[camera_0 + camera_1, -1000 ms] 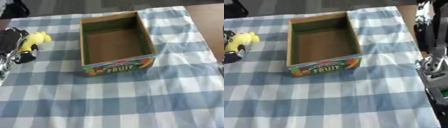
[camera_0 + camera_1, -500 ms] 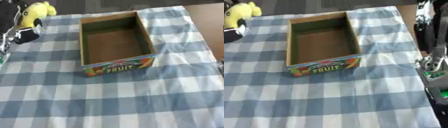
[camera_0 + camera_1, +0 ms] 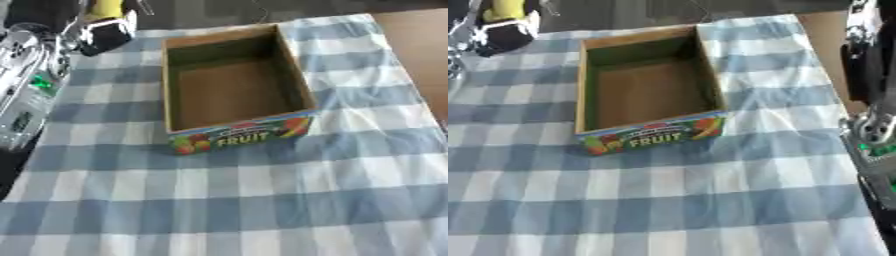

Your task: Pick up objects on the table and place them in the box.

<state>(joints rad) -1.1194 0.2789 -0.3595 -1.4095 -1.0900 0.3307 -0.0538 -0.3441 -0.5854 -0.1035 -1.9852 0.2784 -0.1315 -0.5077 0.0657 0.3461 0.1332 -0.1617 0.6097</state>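
While left hand [image 3: 107, 31] grips yellow toy [image 3: 107, 8] | raised beside box [image 3: 234, 90]

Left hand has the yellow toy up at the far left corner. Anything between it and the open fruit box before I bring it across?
Nothing visible. The left hand holds the yellow toy above the checked tablecloth, just left of the cardboard fruit box. The box looks empty, and its top is open.
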